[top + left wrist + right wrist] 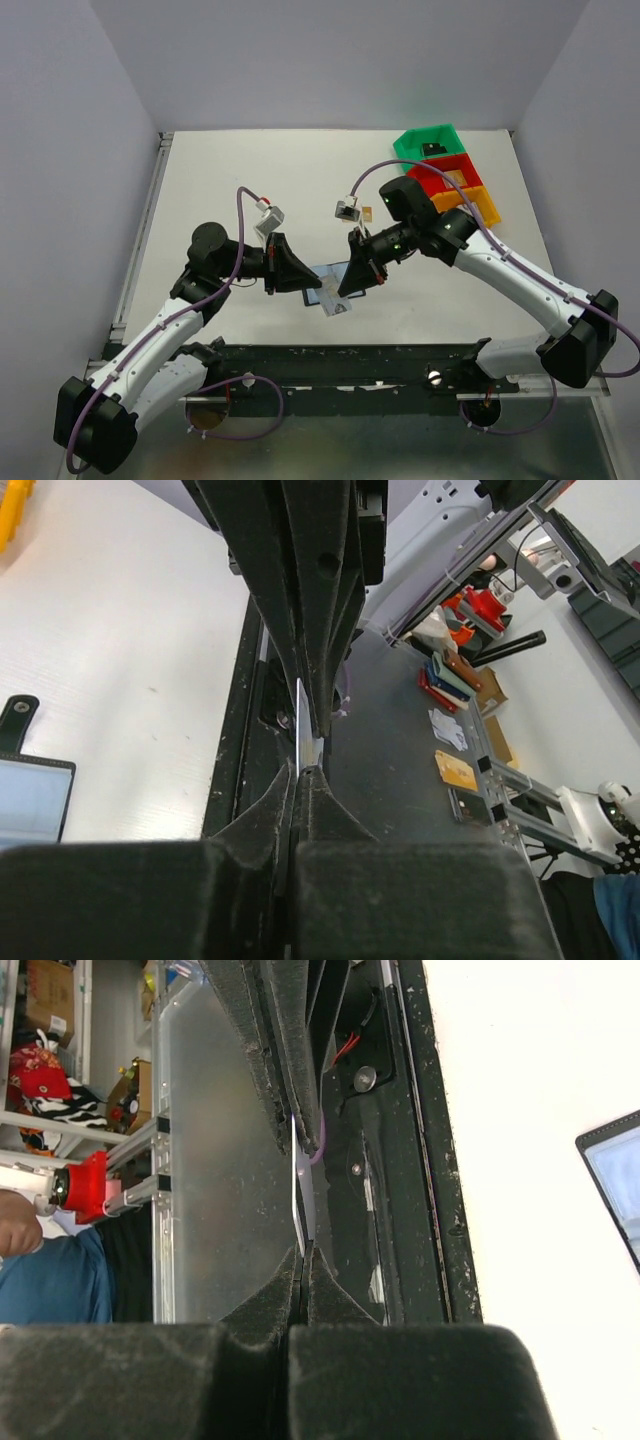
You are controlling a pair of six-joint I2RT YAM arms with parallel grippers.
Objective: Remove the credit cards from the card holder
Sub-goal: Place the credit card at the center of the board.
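On the white table [250, 180], the black card holder [327, 272] lies open between the two arms. The left gripper [302, 775] pinches a thin silver credit card [303, 720], seen edge-on. The right gripper [300, 1255] pinches a thin edge too (it looks like the same card). I think one card is out. Next, one gripper must let go.

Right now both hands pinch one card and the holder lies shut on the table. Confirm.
Not shut: the holder lies open on the table, blue-grey inside up, as the left wrist view shows. The left hand and right hand do pinch one card.
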